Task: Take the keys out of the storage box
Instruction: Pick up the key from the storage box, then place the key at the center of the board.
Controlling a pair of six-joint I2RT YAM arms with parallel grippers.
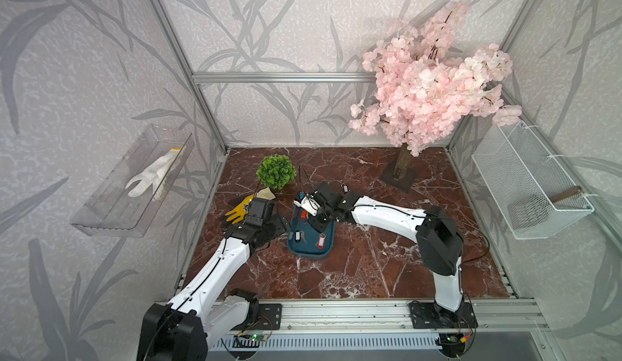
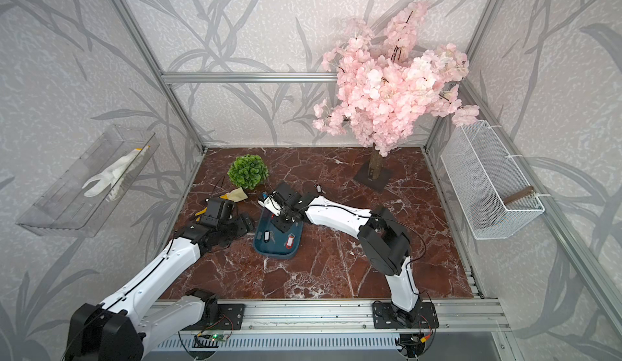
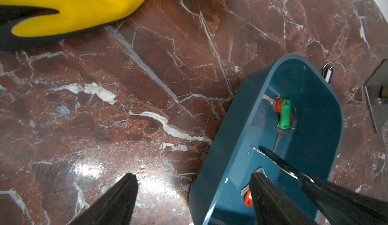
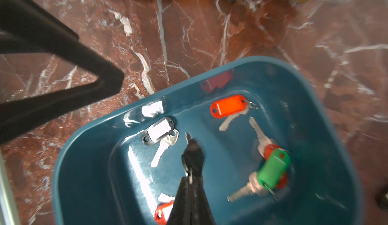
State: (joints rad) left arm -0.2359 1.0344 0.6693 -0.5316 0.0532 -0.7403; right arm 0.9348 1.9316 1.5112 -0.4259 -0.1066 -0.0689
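Both top views show the storage box (image 1: 311, 253) on the marble table (image 1: 370, 268), with the right gripper (image 1: 319, 228) reaching into its far half. Left wrist view: the left gripper (image 3: 193, 174) is spread wide, straddling the box's side wall. Right wrist view: the right gripper, fingers pressed together, pinches a black-tagged key (image 4: 193, 154) over the box floor; the keys (image 4: 228, 106) with orange, green and white tags lie inside the box

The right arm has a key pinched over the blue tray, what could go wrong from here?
The right gripper holds the black-tagged key only by its ring end above the storage box, so it may slip and fall in. The open left gripper straddles the box wall; moving sideways could shove it. The green-tagged key lies across a red-tagged key, so grabbing one may drag both.
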